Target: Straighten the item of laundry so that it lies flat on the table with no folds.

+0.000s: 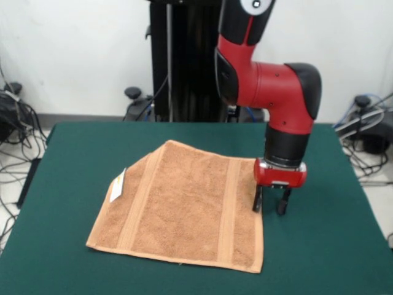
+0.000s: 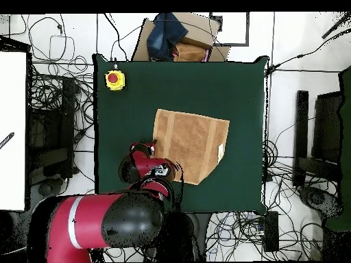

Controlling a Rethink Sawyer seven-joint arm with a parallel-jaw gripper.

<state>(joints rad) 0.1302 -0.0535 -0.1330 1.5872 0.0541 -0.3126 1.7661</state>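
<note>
Towel: the orange-tan towel lay spread near the middle of the green table; two woven bands ran across it; one corner by the white tag was folded over
Gripper: the gripper stood just beside the towel's edge, fingertips low at the felt; fingers parted, grasping nothing
Arm: red and black, reaching down from above in the front view
Other: a yellow box with a red button sat at a table corner, well apart from the towel
</note>
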